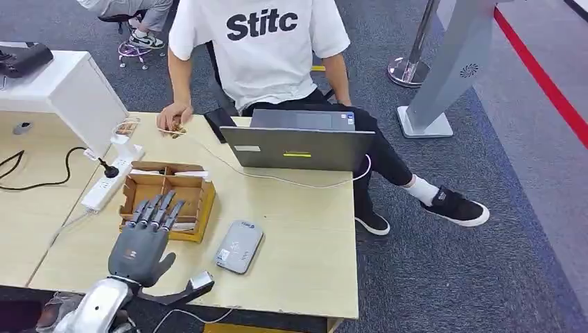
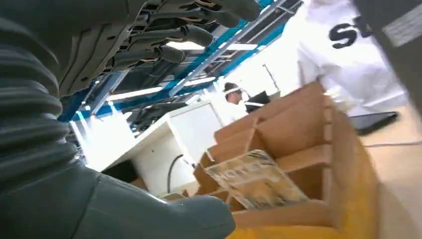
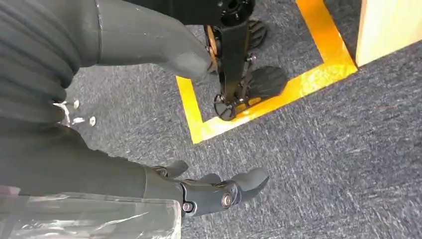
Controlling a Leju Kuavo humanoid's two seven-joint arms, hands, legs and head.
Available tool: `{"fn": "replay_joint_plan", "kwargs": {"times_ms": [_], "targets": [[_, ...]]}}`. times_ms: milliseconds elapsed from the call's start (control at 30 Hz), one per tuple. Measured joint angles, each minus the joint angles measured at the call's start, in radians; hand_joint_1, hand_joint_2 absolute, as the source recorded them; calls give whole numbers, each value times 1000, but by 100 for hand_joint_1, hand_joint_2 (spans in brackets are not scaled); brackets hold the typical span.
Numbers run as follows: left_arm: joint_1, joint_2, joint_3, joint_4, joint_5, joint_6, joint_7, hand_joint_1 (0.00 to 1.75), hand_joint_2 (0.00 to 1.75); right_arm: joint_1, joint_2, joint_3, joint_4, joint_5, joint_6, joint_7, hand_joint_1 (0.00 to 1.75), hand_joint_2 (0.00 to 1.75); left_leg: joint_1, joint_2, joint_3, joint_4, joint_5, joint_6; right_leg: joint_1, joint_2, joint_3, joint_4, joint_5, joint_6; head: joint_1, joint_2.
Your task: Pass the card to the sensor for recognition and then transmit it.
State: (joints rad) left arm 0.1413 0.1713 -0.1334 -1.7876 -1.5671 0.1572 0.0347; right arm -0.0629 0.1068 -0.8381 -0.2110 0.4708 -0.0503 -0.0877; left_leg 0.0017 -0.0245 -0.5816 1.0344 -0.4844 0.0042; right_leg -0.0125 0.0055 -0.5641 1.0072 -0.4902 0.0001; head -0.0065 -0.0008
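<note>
Head view: the left hand (image 1: 142, 239) is raised over the near edge of the wooden box (image 1: 197, 201), palm down, fingers straight and spread toward it, holding nothing. One grey sensor (image 1: 238, 246) lies flat on the table (image 1: 305, 243) just right of the box. One laptop (image 1: 298, 142) stands before a person (image 1: 260, 48).

Left wrist view: one card (image 2: 256, 179) lies tilted inside a compartment of the box (image 2: 308, 134), its long axis along the divider. The fingers (image 2: 184, 37) are extended above it, apart from it.

Right wrist view: the right hand (image 3: 149, 124) hangs over carpet (image 3: 323, 149), fingers (image 3: 234, 189) loosely bent, thumb apart, empty.
</note>
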Motion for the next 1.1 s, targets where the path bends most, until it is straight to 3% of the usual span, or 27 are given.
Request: {"fn": "replay_joint_plan", "kwargs": {"times_ms": [167, 367, 767, 1100], "targets": [[-17, -27, 130, 47, 0, 21, -32, 0, 175, 0, 0, -3, 0, 22, 8, -14, 0, 175, 0, 0, 0, 0, 0, 0, 0, 0, 0, 0, 0, 0, 0, 0], [-49, -47, 218, 132, 5, 60, -95, 0, 175, -1, 0, -3, 0, 45, 14, -20, 0, 175, 0, 0, 0, 0, 0, 0, 0, 0, 0, 0, 0, 0, 0, 0], [-93, -56, 246, 259, 11, 114, -154, 0, 175, -4, 0, -3, 0, 85, 4, -32, 0, 175, 0, 0, 0, 0, 0, 0, 0, 0, 0, 0, 0, 0, 0, 0], [-127, -59, 223, 300, 24, 151, -206, 0, 175, -5, 0, -10, -2, 103, -4, -59, 0, 175, 0, 0, 0, 0, 0, 0, 0, 0, 0, 0, 0, 0, 0, 0]]}}
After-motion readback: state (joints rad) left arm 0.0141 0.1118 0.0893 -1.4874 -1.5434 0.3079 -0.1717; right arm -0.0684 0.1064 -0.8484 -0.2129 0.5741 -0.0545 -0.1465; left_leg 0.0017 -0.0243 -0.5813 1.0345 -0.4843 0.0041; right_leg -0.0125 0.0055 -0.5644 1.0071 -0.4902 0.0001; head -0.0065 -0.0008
